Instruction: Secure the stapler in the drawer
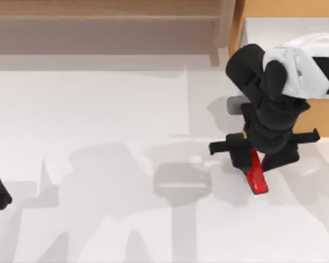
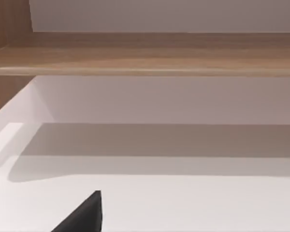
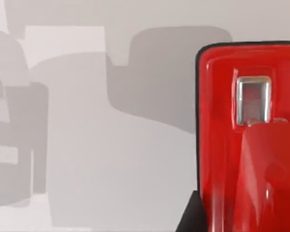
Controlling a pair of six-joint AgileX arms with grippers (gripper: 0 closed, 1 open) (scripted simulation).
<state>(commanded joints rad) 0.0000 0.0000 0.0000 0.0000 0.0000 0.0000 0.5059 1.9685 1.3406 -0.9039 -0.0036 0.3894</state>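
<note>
The red stapler hangs a little above the white table at the right, and its shadow falls apart from it. My right gripper is shut on the stapler, holding it by one end while the other end sticks out toward the table's front. Up close, the right wrist view shows the stapler with its silver plate, and one black fingertip lies against its side. The drawer stands open at the back right, with its white interior behind the right arm. My left gripper is parked at the table's left edge.
A long brown wooden shelf runs along the back of the table, and its board fills the upper part of the left wrist view. The right arm's white and black body overhangs the drawer's front. Arm shadows cross the table's middle.
</note>
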